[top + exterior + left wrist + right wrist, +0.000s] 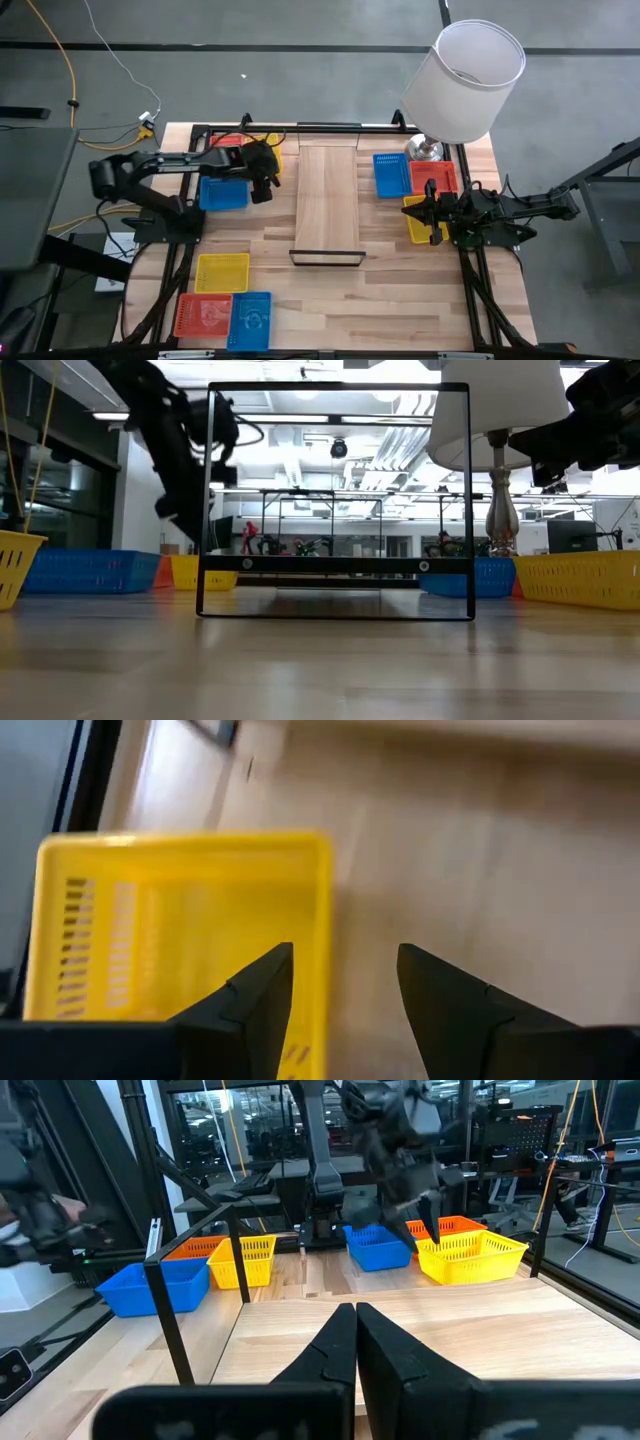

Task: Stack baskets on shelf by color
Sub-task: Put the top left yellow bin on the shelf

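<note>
Your left gripper (268, 172) hangs released over the yellow basket (180, 920) near the table's (400, 290) far-left corner, one finger (250, 1005) inside its rim. Your right gripper (355, 1330) waits clenched and empty by the right edge. The shelf (328, 200) lies bare mid-table.

Black shelf rail (336, 500) centred, blue basket (90, 571) left, yellow basket (585, 579) right
</note>
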{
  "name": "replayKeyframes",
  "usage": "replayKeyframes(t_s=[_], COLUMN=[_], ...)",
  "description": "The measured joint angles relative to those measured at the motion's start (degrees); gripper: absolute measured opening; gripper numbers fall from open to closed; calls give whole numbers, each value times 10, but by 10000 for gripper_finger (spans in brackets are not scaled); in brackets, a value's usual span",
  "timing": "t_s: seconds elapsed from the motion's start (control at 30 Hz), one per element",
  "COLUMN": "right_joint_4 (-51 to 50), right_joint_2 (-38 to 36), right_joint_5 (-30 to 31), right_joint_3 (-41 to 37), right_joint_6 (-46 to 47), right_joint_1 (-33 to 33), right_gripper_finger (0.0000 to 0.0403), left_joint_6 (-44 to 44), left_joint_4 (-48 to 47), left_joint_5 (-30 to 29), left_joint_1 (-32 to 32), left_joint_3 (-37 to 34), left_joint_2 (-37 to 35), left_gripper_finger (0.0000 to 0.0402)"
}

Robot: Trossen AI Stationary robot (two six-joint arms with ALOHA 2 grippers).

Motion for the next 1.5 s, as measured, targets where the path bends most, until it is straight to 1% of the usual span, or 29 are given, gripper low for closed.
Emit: replayKeyframes(t_s=[0.13, 0.23, 0.5, 0.57, 0.63, 0.77, 0.8, 0.9, 1.03, 1.1, 1.17, 1.23, 1.4, 1.5], right_joint_4=[0, 0, 0, 0, 0, 0, 0, 0, 0, 0, 0, 0, 0, 0], right_joint_2=[0, 0, 0, 0, 0, 0, 0, 0, 0, 0, 0, 0, 0, 0], right_joint_5=[0, 0, 0, 0, 0, 0, 0, 0, 0, 0, 0, 0, 0, 0], right_joint_3=[0, 0, 0, 0, 0, 0, 0, 0, 0, 0, 0, 0, 0, 0], right_joint_6=[0, 0, 0, 0, 0, 0, 0, 0, 0, 0, 0, 0, 0, 0], right_joint_1=[0, 0, 0, 0, 0, 0, 0, 0, 0, 0, 0, 0, 0, 0], right_gripper_finger=[0, 0, 0, 0, 0, 0, 0, 0, 0, 0, 0, 0, 0, 0], left_joint_6=[1, 0, -5, -6, -6, -5, -7, -11, -11, 0, 32, 91, 311, 420], left_joint_4=[1, 6, 13, 13, 15, 4, -5, -50, -122, -143, -153, -152, -151, -146], left_joint_5=[-63, -93, -97, -107, -111, -113, -115, -141, -196, -228, -247, -246, -218, -208], left_joint_1=[0, 0, 7, 7, 2, -19, -27, -57, -112, -144, -175, -208, -284, -311], left_joint_3=[0, 0, 0, 0, 0, 1, 4, 24, 72, 96, 114, 125, 134, 134], left_joint_2=[34, 47, 76, 77, 77, 65, 61, 38, -5, -28, -49, -63, -69, -59], left_gripper_finger=[170, 171, 167, 153, 123, 24, 14, 13, 6, 5, 4, 3, 3, 2])
